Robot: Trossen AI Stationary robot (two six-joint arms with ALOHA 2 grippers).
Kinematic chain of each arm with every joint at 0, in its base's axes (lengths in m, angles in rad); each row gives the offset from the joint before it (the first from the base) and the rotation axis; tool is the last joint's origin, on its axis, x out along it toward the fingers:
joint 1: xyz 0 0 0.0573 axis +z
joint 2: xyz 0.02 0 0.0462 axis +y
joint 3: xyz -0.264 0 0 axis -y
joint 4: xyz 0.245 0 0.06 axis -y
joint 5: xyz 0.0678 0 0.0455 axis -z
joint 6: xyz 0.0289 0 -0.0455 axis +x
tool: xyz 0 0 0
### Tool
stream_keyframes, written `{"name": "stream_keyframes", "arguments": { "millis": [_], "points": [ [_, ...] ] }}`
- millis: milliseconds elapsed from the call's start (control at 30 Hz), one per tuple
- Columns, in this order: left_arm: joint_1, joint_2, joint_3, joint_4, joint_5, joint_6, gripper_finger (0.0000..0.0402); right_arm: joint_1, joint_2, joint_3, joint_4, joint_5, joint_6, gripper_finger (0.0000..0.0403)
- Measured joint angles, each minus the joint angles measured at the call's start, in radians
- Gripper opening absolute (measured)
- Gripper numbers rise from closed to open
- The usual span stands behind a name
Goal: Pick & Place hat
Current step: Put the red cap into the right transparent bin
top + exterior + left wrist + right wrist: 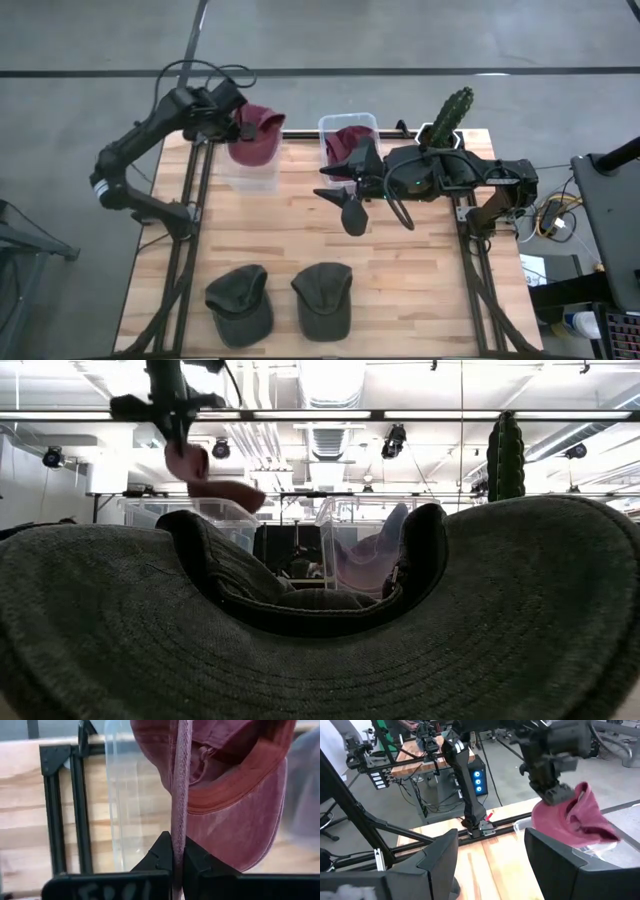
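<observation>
Above the left bin (250, 170), at the table's far left, a maroon hat (254, 134) hangs in the air — pinched by the left gripper (238, 124). The left wrist view shows the two dark fingers (161, 855) pressed together on a thin edge of the hat (225, 785), its crown and brim drooping past them, with the clear wall of the bin (135, 805) behind. In the low view the hat (215, 480) dangles from the gripper (178, 422) right at the bin's rim (215, 510).

Beside it stands a second clear bin (349, 135) with another maroon hat (345, 148) inside. The right gripper (342, 192) sits just in front of that bin over the table's middle, its fingers spread apart and holding nothing — the right wrist view shows both fingers (437, 855) wide, with bare wood between them and the left arm with its hat (572, 822) farther off.

Near the front edge of the table (420, 290) lie two dark green caps side by side, left cap (240, 303) and right cap (323, 298), close but not touching. They fill most of the low view, blocking the tabletop. A cactus (451, 113) stands at the far right edge of the table.
</observation>
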Motion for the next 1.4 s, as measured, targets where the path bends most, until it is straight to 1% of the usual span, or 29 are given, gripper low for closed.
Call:
{"name": "stream_keyframes", "arguments": {
  "millis": [100,300,467,567,700,833,967,1100,1167,1300,1400],
  "points": [
    [0.007,0.038,-0.008,-0.038,0.009,-0.016,0.0006,0.000,0.000,0.000,0.000,0.000,0.000,0.0221],
    [0.008,0.082,-0.046,-0.036,0.027,-0.021,0.0006,0.000,0.000,0.000,0.000,0.000,-0.005,0.0221],
    [0.016,0.103,-0.061,-0.037,0.054,-0.053,0.0016,0.000,0.001,0.000,0.000,0.000,-0.011,0.0221],
    [0.021,0.115,-0.061,-0.037,0.056,-0.041,0.0026,0.000,0.001,0.000,0.000,0.000,-0.015,0.0221],
    [0.027,0.122,-0.061,-0.037,0.049,0.009,0.0049,0.000,0.001,0.000,-0.001,0.000,-0.014,0.0221],
    [0.035,0.123,-0.061,-0.037,0.043,0.019,0.0089,0.000,0.001,0.000,-0.004,0.000,-0.012,0.0221],
    [0.037,0.117,-0.061,-0.057,-0.042,0.019,0.0136,0.000,0.001,0.000,-0.025,0.001,0.000,0.0221],
    [0.043,0.110,-0.061,-0.074,-0.068,0.019,0.0170,0.000,0.001,0.000,-0.045,0.001,0.007,0.0221],
    [0.042,0.107,-0.061,-0.074,-0.053,0.020,0.0177,0.000,0.001,0.000,-0.047,0.001,0.008,0.0221],
    [0.032,0.105,-0.061,-0.074,0.008,0.029,0.0178,0.000,0.001,-0.003,-0.053,0.001,0.008,0.0221],
    [0.016,0.097,-0.061,-0.073,0.028,0.046,0.0178,0.000,0.001,-0.008,-0.079,0.000,0.016,0.0221]
  ]
}}
